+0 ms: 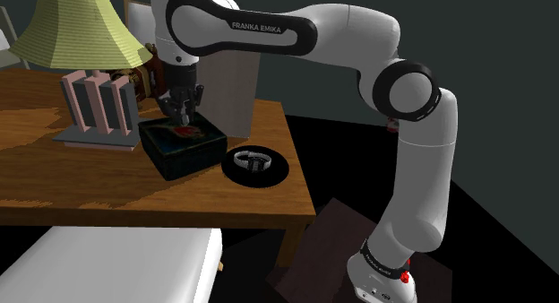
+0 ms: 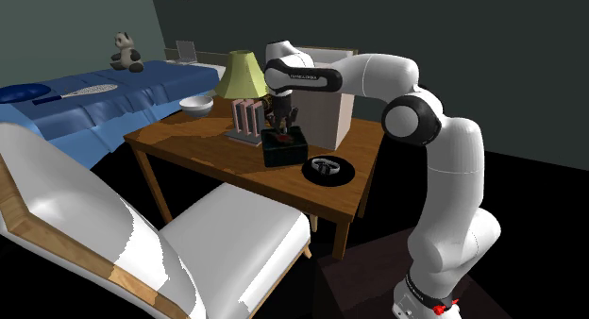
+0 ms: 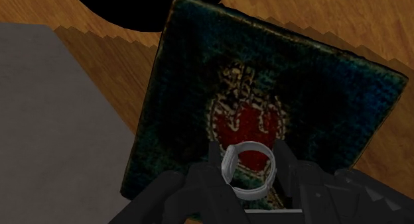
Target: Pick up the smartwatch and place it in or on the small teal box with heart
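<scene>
Hand [image 3: 247,160] clenched on the grey smartwatch [image 3: 229,167], hanging over the middle of the dark teal box [image 3: 186,90], well inside its edges; strap loop opens upward

Wooden table [image 1: 54,180] carries a green-shaded lamp [image 1: 76,28] at the back and a grey rack w/ upright books [image 1: 94,104] in front of it. Just beside the rack sits a dark teal box [image 1: 184,147], then a black round dish [image 1: 269,174] nr the table's corner. Behind: tall pale box [image 2: 332,114]; white bowl [image 2: 196,104] at the far edge.
</scene>
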### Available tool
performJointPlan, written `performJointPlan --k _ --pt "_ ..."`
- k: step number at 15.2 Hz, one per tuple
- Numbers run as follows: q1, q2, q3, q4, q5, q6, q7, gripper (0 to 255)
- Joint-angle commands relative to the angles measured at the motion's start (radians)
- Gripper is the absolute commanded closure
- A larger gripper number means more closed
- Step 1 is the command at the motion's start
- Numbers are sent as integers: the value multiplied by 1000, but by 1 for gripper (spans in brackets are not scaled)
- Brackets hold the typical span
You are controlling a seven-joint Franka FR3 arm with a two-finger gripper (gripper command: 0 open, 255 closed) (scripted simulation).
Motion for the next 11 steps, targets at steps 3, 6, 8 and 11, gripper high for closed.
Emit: performJointPlan --k 3,6,8,11 --pt "0 0 0 0 0 0 0 0" --pt "0 0 0 0 0 0 0 0" --pt "16 17 1 93 -7 -76 -2 0" --pt "36 42 2 192 -18 -151 -3 0"
